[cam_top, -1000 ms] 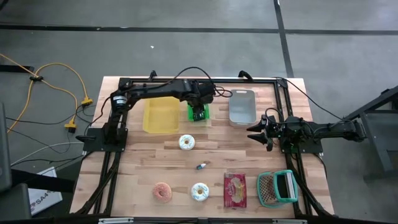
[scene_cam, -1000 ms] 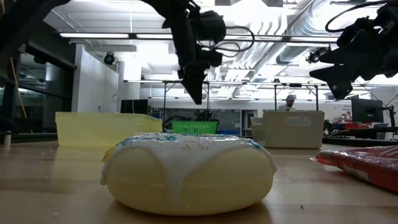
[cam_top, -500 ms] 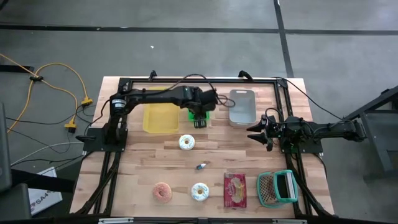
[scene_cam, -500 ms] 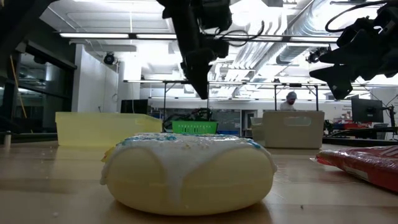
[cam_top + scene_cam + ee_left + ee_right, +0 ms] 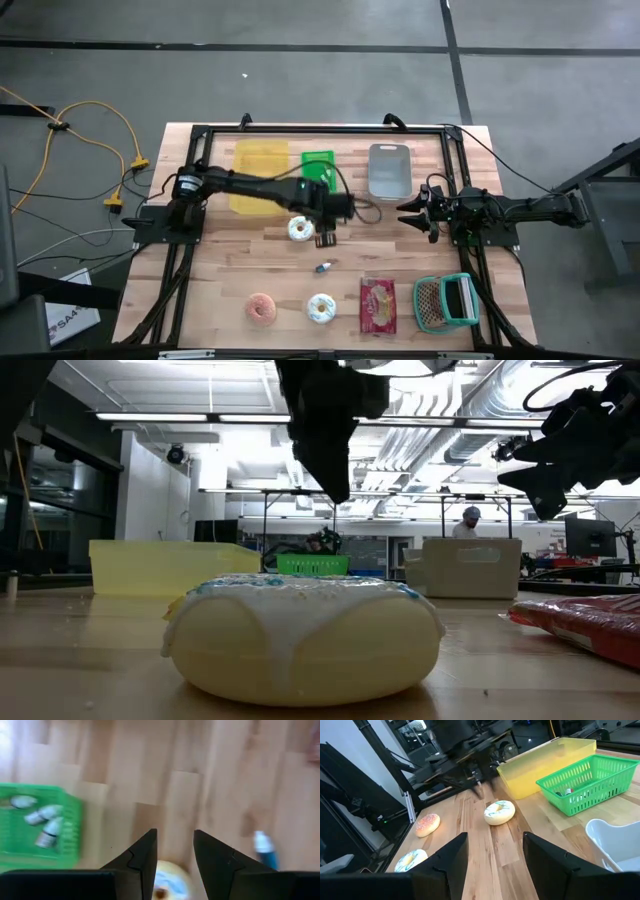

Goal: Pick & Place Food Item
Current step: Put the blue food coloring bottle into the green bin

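Observation:
A white-iced donut (image 5: 300, 229) lies flat on the wooden table near its middle; in the left wrist view the donut (image 5: 169, 881) shows just past the fingers. My left gripper (image 5: 325, 238) hangs open above the table, just right of this donut, with nothing between its fingers (image 5: 145, 857). A small blue bottle (image 5: 324, 267) lies nearer the front edge. A pink donut (image 5: 262, 308), a blue-and-white iced donut (image 5: 321, 308) and a red packet (image 5: 378, 304) lie along the near edge. My right gripper (image 5: 410, 212) waits open at the right, level, holding nothing.
At the far edge stand a yellow bin (image 5: 258, 172), a green basket (image 5: 318, 165) with small bottles in it (image 5: 42, 817) and a grey bin (image 5: 389, 172). A teal basket with a white handle (image 5: 445, 302) sits at the near right. A black frame rims the table.
My left gripper has swung from above the green basket toward the table's near edge, to a spot beside the white-iced donut, keeping about the same height. Its fingers stay open. Nothing on the table has moved.

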`<action>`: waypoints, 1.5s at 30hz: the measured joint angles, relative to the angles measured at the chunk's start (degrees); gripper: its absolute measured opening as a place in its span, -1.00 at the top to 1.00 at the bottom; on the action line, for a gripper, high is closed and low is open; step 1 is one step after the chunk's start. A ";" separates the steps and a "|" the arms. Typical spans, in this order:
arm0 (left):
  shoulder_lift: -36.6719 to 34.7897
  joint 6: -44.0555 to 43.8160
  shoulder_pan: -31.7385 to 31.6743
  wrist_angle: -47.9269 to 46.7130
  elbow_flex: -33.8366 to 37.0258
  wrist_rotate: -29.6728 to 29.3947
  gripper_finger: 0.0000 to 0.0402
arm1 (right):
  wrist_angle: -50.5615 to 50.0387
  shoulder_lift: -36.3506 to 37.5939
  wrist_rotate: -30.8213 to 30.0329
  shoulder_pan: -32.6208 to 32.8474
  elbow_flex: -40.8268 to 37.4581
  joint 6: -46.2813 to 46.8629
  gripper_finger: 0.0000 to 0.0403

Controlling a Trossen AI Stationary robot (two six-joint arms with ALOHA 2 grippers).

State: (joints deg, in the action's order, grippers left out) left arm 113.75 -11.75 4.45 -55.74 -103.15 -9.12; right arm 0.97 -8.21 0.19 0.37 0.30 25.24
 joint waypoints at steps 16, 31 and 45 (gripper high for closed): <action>0.00 -30.31 15.64 0.02 0.02 -1.93 0.40 | 0.00 0.00 0.02 -0.01 0.00 -0.01 0.13; 1.01 -39.14 17.27 0.02 0.09 -0.75 0.40 | 0.00 0.01 0.01 0.00 0.00 -0.01 0.13; 7.71 -37.06 15.10 2.17 0.09 0.02 0.40 | 0.02 0.02 0.00 -0.01 0.00 0.01 0.13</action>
State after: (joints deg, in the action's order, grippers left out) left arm 121.47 -48.81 19.55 -53.57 -103.07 -9.10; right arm 0.99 -8.19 0.19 0.36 0.30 25.25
